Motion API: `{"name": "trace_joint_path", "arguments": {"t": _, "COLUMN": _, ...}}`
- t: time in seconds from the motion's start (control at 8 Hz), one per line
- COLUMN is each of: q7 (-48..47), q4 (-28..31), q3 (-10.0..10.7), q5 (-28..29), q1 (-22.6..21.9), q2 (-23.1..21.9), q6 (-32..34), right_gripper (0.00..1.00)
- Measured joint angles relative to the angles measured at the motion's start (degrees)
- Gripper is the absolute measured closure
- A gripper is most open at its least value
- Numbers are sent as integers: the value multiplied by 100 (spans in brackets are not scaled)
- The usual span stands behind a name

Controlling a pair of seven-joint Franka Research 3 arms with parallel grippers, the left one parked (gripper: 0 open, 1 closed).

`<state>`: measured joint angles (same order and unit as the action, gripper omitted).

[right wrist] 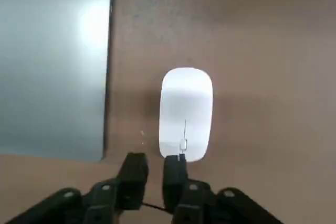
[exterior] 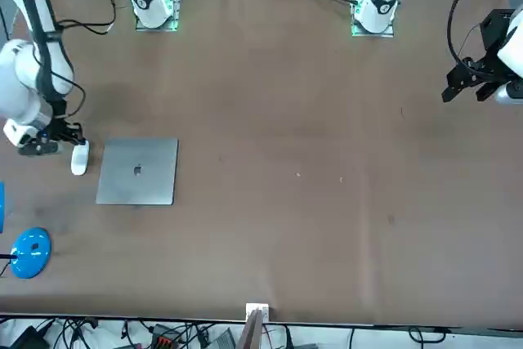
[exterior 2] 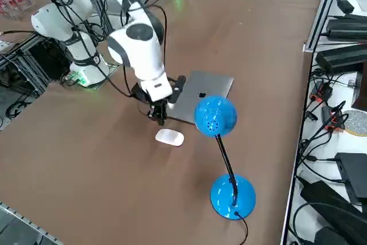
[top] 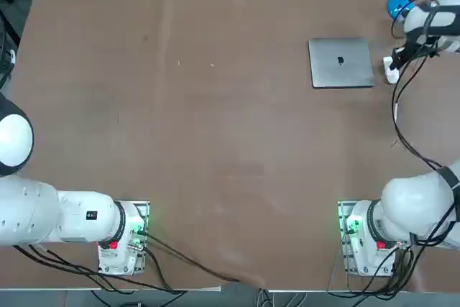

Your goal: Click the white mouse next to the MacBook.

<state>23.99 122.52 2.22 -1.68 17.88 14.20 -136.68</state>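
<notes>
- Right gripper [right wrist: 155,169], black two-finger claw, hovering at the button end of the small glossy white oval mouse [right wrist: 186,113]; fingers standing a narrow gap apart, gripping nothing.
- Mouse lying near the tabletop's far right corner, just beside the flat silver-grey closed MacBook [top: 341,62], on the side toward the right edge.
- Clicking well probably meaning: pressing one fingertip straight down on the front shell, lightly, avoiding sideways push on so smooth a body.
- Blue desk lamp [exterior 2: 217,116] standing close by at the corner, head leaning near the arm; laptop edge flanking the mouse; brown tabletop [top: 215,127] otherwise carrying nothing nearby.
</notes>
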Motion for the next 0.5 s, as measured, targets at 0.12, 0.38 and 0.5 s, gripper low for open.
{"name": "trace_joint_path", "arguments": {"t": 0.12, "q7": -165, "q4": -150, "q3": -19, "q5": 0, "q1": -29, "q2": -258, "q6": 335, "right_gripper": 53}}
{"name": "trace_joint_path", "arguments": {"t": 0.38, "q7": -547, "q4": -545, "q3": -64, "q5": 0, "q1": -253, "q2": -677, "q6": 1051, "right_gripper": 18}}
{"name": "trace_joint_path", "arguments": {"t": 0.5, "q7": -668, "q4": -879, "q3": -74, "q5": 1, "q1": -374, "q2": -827, "q6": 1617, "right_gripper": 1}}
